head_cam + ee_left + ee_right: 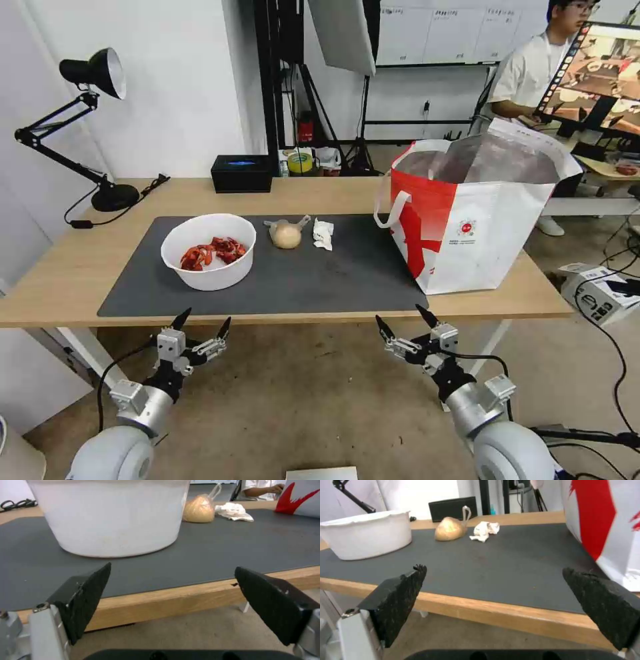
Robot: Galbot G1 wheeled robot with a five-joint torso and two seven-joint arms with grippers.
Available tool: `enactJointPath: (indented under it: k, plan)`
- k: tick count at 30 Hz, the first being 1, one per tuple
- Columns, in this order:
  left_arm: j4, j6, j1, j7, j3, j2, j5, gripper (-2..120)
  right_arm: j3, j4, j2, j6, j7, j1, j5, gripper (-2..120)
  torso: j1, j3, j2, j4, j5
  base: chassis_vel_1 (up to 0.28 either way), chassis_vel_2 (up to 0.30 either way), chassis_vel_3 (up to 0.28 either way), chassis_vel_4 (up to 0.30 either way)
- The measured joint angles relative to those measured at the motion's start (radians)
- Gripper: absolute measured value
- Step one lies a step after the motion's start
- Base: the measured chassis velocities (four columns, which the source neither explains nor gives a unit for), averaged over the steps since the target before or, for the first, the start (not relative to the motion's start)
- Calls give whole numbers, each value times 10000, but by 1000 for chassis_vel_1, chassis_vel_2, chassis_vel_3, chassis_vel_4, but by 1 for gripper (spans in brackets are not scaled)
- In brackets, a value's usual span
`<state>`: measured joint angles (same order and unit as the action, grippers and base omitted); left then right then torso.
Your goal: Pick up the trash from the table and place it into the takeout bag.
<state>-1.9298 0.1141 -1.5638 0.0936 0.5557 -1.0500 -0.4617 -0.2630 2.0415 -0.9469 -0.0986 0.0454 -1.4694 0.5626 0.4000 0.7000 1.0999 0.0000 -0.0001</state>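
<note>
We take the mat (320,280) on the table (60,280) as our landmark and read from its left end to its right. Off its far left corner stands a black lamp (93,73), and behind its far edge a black box (241,173) with a blue top. On the mat's left part sits the bowl (209,251) with red shells inside; from the left wrist its white wall fills the near view and hides the shells. Just right of it, toward the mat's far edge, lies the knotted bag (287,234) with its beige lump, and beside that, apart from it, the tissue (323,234). Across the mat's right end stands the takeout bag (480,220), partly on the mat and partly on bare wood, its mouth open to a silver lining; we see a small round red logo on its front with a line of print below it that we cannot read, and the right wrist view cuts the bag off at its red-and-white corner. We make out no other writing on the table. Both grippers hang below the mat's near edge, in front of the table and touching nothing: the left gripper (201,323) in front of the bowl, the right gripper (402,321) before the mat's right part, each with its black fingers (88,590) spread wide and empty.
</note>
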Motion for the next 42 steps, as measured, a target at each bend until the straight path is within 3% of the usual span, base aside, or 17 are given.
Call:
enactJointPath:
  k: [5,16,26,34,42]
  plan:
    - [12,2,84,-3,-39,57,-5,100,619,-87,105,490,248,850,-14,100,0,0,1,0,0,0,0,0,0]
    - [-102,1,56,-25,-77,-134,1,100,2717,-1006,-20,1525,998,4464,827,100,0,1,0,2,0,0,0,0,0]
    - [-294,-48,-134,-65,16,-284,-75,100,4492,-3018,-1099,2874,1951,7953,2930,100,1,1,0,1,-2,0,0,0,0]
    - [-419,-99,-144,-90,52,-303,-78,100,5223,-5347,-2107,3281,1988,10009,2860,100,1,1,0,0,-1,0,0,0,0]
    - [-499,-102,-302,-95,261,-322,-74,100,5499,-7048,-2991,3949,2181,10958,2604,100,1,1,0,0,-1,0,0,0,0]
